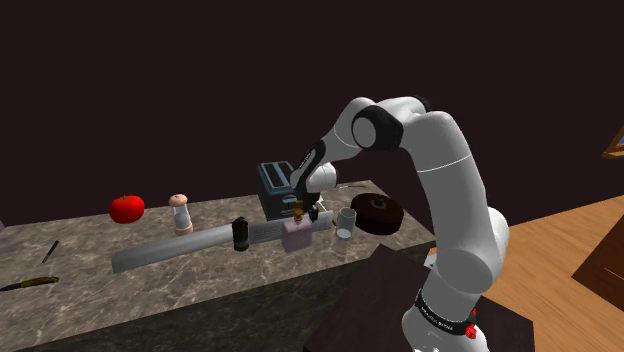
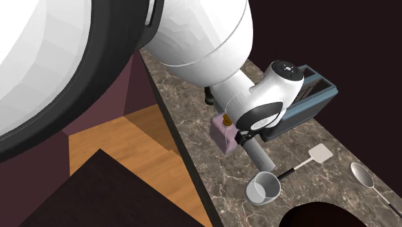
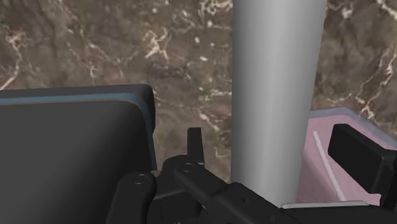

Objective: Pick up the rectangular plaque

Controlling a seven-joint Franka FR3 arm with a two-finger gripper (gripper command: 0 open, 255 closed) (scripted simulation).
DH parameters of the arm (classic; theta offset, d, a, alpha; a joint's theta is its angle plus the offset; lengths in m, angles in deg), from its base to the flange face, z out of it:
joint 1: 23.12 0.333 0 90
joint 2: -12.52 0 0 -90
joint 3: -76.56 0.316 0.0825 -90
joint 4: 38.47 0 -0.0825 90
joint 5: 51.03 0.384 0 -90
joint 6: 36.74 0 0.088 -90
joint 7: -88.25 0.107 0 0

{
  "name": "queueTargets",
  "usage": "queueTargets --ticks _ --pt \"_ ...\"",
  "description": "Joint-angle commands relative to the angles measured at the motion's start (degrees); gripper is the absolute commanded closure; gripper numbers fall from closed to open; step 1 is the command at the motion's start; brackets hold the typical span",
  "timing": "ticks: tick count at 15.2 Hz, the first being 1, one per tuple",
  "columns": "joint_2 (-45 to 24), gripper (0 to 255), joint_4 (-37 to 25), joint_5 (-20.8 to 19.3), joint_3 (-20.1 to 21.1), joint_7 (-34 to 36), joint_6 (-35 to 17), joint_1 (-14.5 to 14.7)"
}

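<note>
Plaque (image 1: 190,246) is lying flat on the counter (image 1: 200,275) as a long grey bar, its long axis running 9 to 3 in the shoulder view. Gripper (image 1: 305,207) is hanging low over its 3 o'clock end. In the wrist view the fingers are standing apart with the bar running between them, gripping nothing. Toaster (image 1: 275,180) is crowding one side, pink box (image 1: 297,236) the other. Judging the hand already square across the short width, so the next move looks like a descent, then closing.

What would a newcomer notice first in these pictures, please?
The white arm bends over a marbled counter, its black gripper open astride a long grey plaque. A red tomato stands out at the shoulder view's left, and a pink dispenser sits beside the gripper.
</note>
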Motion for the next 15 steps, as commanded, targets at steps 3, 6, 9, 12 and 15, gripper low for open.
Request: queueTargets --ticks 3,6,9,12,15 --pt "-0.34 255 -0.08 -0.02 0.14 0.11 0.18 0.12" --pt "-0.14 255 0.29 0.00 0.14 0.11 0.01 0.19" --pt "-0.31 255 0.17 0.05 0.18 -0.01 -0.04 0.06" --pt "1.73 255 0.81 -0.64 -0.59 0.49 1.38 0.66" --pt "3.72 255 1.34 -1.39 -1.35 1.03 2.85 1.24"
